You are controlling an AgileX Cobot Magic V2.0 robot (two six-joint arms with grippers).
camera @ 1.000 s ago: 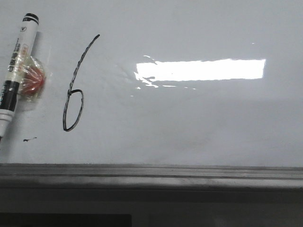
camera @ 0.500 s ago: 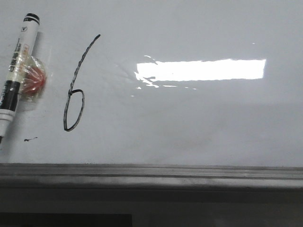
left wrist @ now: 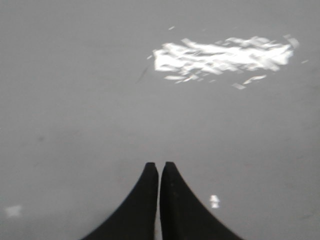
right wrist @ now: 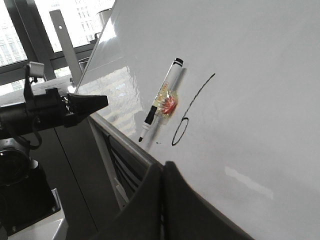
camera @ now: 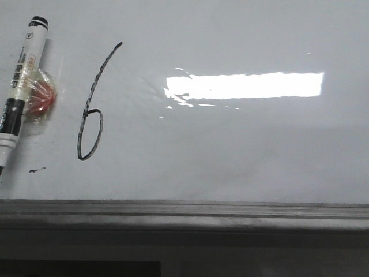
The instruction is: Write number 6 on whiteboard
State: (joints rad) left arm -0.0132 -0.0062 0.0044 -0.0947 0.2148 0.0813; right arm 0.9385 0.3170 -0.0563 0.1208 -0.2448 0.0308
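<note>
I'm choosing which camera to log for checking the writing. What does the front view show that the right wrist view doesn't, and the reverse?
The front view shows more clearly the bright rectangular reflection and the small smudge. Only the right wrist view shows the shut right gripper, the left gripper, and windows behind. Both show the whiteboard, the number 6 and the marker stuck beside it.
</note>
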